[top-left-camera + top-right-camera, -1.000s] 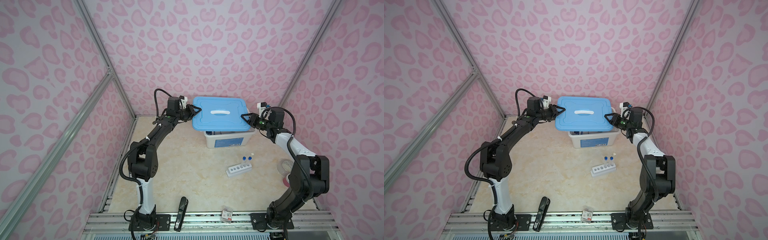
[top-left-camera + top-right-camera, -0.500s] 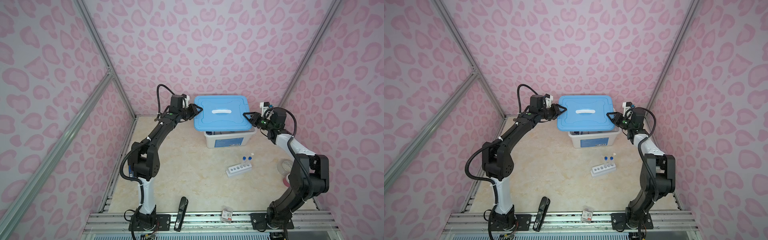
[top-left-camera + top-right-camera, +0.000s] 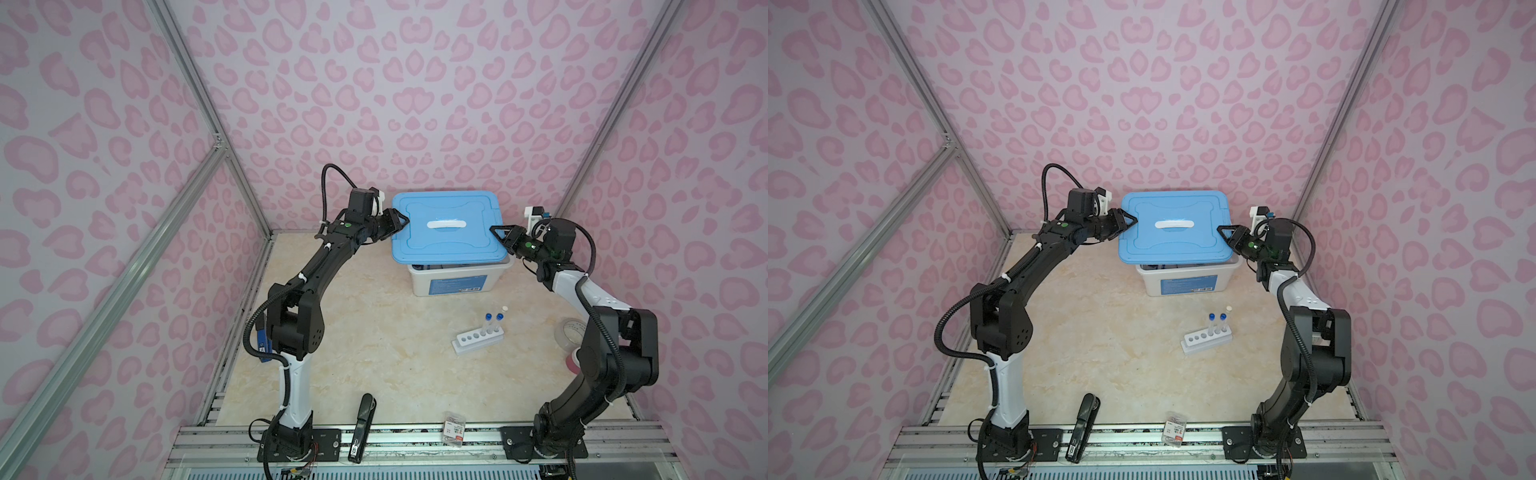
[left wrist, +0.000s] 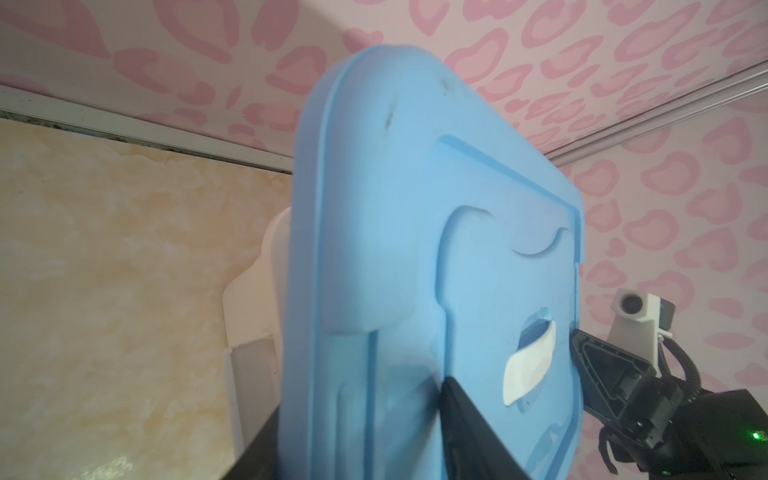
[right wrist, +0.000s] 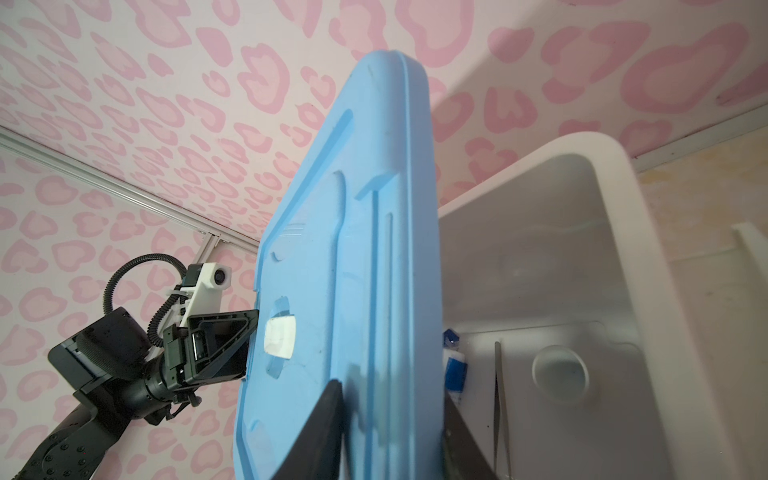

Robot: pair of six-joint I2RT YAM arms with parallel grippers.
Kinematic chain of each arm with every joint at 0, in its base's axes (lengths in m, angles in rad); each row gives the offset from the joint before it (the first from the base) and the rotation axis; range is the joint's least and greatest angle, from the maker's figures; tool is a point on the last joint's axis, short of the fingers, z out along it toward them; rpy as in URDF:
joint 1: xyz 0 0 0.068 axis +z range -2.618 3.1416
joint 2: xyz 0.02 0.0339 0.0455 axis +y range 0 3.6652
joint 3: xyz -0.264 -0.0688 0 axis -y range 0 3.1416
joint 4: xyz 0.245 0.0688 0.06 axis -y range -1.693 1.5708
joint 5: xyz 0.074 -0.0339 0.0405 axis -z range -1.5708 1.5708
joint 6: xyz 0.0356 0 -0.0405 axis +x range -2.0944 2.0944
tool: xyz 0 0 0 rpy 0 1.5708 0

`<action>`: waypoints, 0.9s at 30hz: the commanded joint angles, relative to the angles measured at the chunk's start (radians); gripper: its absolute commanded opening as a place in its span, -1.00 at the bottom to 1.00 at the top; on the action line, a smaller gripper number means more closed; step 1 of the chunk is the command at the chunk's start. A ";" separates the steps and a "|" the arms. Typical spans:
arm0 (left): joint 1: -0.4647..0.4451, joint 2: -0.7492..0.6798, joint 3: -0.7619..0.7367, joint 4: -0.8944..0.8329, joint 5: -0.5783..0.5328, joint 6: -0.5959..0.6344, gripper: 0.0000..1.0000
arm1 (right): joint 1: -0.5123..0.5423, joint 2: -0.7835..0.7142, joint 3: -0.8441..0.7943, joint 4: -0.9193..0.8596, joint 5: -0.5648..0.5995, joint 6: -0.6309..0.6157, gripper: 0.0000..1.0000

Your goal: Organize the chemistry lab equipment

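Now the blue lid (image 3: 449, 243) has edged toward your right gripper (image 3: 495, 231), which pinches it. Your left gripper (image 3: 404, 219) straddles it, grip unclear, and the white bin (image 3: 457, 284) below remains unsealed.

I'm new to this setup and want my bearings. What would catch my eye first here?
The big blue lid, held by its ends between the left gripper and right gripper above the open white bin at the back of the table. After that, the white rack with three capped tubes standing in front of the bin, and the black stapler at the near edge.
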State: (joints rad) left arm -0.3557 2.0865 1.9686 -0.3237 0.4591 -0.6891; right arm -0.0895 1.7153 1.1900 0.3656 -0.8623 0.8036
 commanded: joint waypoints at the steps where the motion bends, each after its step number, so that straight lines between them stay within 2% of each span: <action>1: -0.014 0.015 0.022 -0.013 0.027 0.043 0.04 | 0.005 -0.005 -0.011 0.087 -0.059 0.005 -0.38; 11: -0.031 0.019 0.026 -0.039 -0.007 0.067 0.14 | -0.004 -0.005 -0.060 0.161 -0.058 0.056 -0.40; 13: -0.035 0.019 0.027 -0.041 -0.013 0.073 0.36 | -0.008 -0.005 -0.065 0.175 -0.060 0.065 -0.41; 14: -0.037 0.020 0.030 -0.041 -0.016 0.074 0.39 | -0.007 -0.005 -0.068 0.180 -0.059 0.069 -0.41; 27: -0.052 0.049 0.074 -0.078 -0.053 0.091 0.41 | -0.027 0.016 -0.093 0.230 -0.062 0.112 -0.45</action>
State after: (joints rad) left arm -0.4004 2.1227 2.0232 -0.4168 0.3782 -0.6174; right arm -0.1154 1.7229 1.1027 0.5411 -0.8803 0.9085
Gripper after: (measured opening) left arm 0.708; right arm 0.280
